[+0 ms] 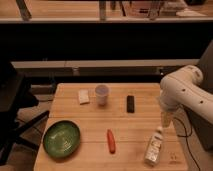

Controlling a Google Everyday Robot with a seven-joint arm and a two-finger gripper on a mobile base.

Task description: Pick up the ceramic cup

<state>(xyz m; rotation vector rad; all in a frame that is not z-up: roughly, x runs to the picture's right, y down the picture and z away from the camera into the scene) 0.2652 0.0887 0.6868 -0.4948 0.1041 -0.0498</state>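
The ceramic cup (102, 93) stands upright, mouth up, on the far half of the wooden surface (135, 127), a little left of its middle. It looks like a small, stiff, glazed vessel: light enough for one arm, but smooth and likely slippery, and it could chip or crack if knocked over or dropped. No handle shows, so the sensible hold is probably across the body, a little below the rim, with the gripper coming from above or from the near side and closing on opposite walls. Since the wall seems to taper, a hold too low might let it slide upward out of the grip. A firm, not crushing, squeeze should suit it.

Just left of the cup lies a flat white sponge (83, 96), very close, so an approach from that side looks cramped. To the right of the cup, clearly apart, lies a small black block (130, 103). Nearer the camera than the cup are a red-orange stick-shaped item (111, 140) and, to the left, a green bowl (61, 138).

The gripper (165, 119) hangs well to the right of the cup at the surface's right edge, just above a clear plastic bottle (154, 146). Whether it is open or closed I cannot tell; it holds nothing that I can see.
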